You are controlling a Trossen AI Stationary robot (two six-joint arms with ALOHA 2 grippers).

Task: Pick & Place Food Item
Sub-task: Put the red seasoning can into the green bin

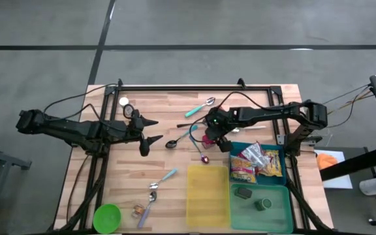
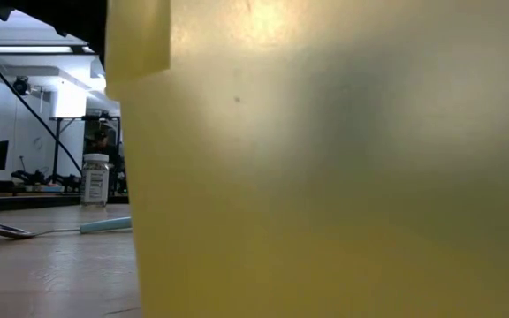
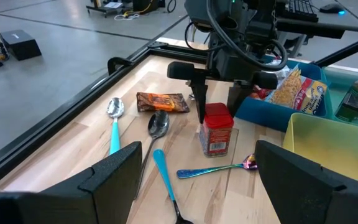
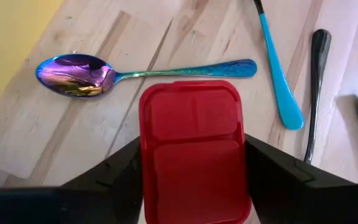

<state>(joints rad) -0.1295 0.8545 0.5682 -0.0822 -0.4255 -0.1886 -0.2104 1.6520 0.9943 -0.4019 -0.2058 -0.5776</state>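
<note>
1. Filling almost the whole low view is the wall of the yellow bin (image 2: 325,177), which stands right against that camera; beside it a small white-capped bottle (image 2: 95,179) and a spoon with a light blue handle (image 2: 25,230) are seen on the worktop (image 2: 51,265).
2. From above, the yellow bin (image 1: 207,194) is seen at the front of the worktop (image 1: 149,104), with a green bin (image 1: 261,207) just beside it and a blue bin (image 1: 274,156) behind that one, in which snack packets (image 1: 250,163) lie.
3. A spice jar with a red lid (image 4: 194,152) stands upright on the worktop, near the blue bin's corner.
4. The right gripper (image 4: 191,165) is placed over the jar, one finger on each side of the red lid and both right against it; the jar is seen resting on the wood, and whether it is truly clamped cannot be told.
5. An iridescent spoon (image 4: 135,71) lies just beside the jar, and a blue-handled spoon (image 4: 278,68) lies near it.
6. A brown snack wrapper (image 3: 162,101) lies flat on the wood behind the jar (image 3: 217,129).
7. The left gripper (image 1: 147,134) is held with its fingers wide apart, gripping nothing, above the left half of the worktop and well apart from the jar.
8. A green bowl (image 1: 107,217) is seen at the front left corner.
</note>
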